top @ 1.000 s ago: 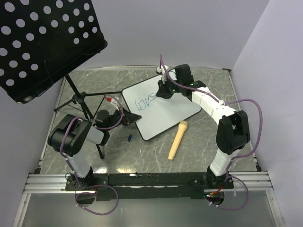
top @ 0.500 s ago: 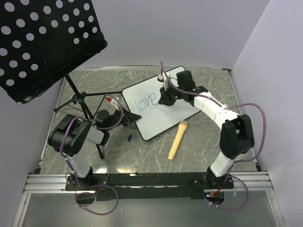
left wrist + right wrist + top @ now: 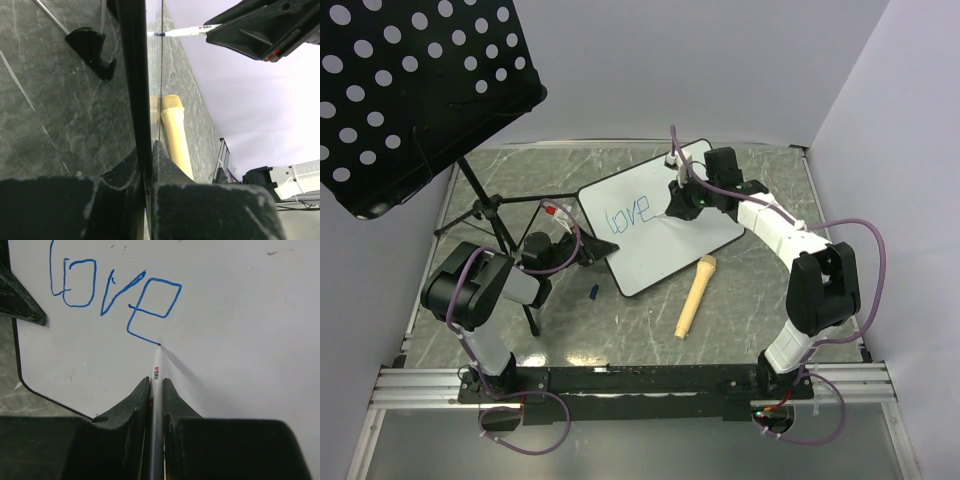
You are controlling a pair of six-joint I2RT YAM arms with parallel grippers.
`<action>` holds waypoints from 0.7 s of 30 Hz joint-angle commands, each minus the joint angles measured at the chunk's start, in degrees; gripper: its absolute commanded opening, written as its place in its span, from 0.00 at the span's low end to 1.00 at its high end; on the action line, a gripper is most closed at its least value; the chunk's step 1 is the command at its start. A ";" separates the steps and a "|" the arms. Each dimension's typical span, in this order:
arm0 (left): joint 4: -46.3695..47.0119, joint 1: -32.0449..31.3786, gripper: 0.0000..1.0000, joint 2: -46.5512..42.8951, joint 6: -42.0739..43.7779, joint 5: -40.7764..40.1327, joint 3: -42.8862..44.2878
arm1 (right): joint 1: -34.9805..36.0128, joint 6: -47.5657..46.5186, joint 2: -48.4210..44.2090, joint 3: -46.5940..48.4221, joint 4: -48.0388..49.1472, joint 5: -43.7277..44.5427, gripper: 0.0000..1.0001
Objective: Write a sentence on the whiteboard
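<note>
While the left gripper point(image 3: 148, 148) clamps the whiteboard point(image 3: 665, 242) at 9 o'clock, the right gripper point(image 3: 156, 383) pinches a marker point(image 3: 157, 363) touching the sentence point(image 3: 114, 290).

Overhead camera looks down from behind; the right wrist camera closely views the whiteboard's writing, the left one sees the board edge-on.

Left gripper point(image 3: 149, 157) and right gripper point(image 3: 156, 385), both clamped.

The sentence point(image 3: 120, 296) so far is read as the single word "love", handwritten in blue on the whiteboard point(image 3: 240, 315), while the small red print on the white barrel of the marker point(image 3: 156, 385) cannot be made out.
</note>
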 commanded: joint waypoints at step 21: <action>10.10 -0.67 0.01 -2.41 5.34 3.73 1.13 | -3.80 1.88 -1.79 8.59 1.17 -3.32 0.00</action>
